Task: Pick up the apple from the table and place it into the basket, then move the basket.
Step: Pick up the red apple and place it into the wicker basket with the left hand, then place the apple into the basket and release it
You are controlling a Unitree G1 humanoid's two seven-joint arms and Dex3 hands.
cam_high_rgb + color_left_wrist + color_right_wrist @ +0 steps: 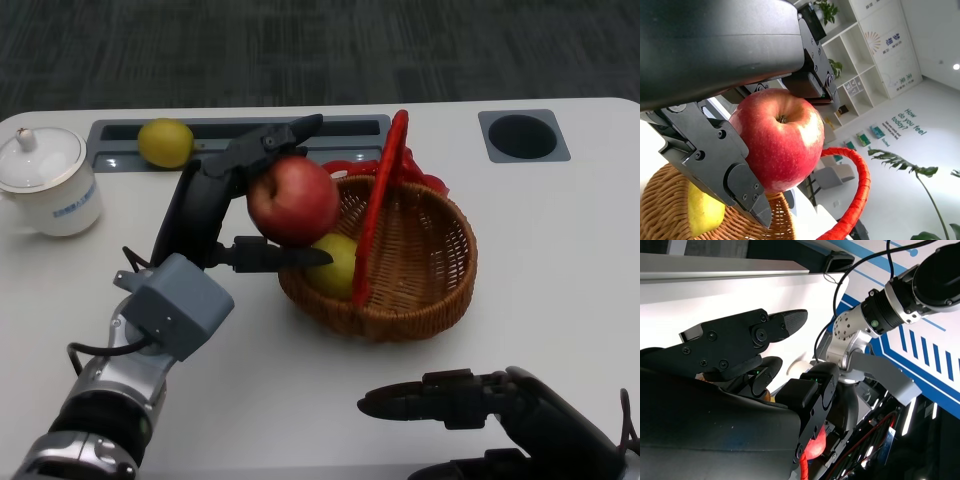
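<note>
My left hand (225, 195) grips a red apple (293, 201) and holds it in the air over the left rim of a brown wicker basket (415, 275) with a red handle (382, 200). In the left wrist view the apple (782, 140) sits between black fingers (720, 155), above the basket weave (662, 210) and the red handle (857, 185). A yellow-green fruit (336, 262) lies inside the basket. My right hand (470, 400) hovers near the table's front edge, empty, fingers stretched out to the left.
A yellow lemon (165, 142) lies in a grey tray slot (230, 130) at the back. A white lidded cup (45, 180) stands at the far left. A round dark recess (523, 135) sits at the back right.
</note>
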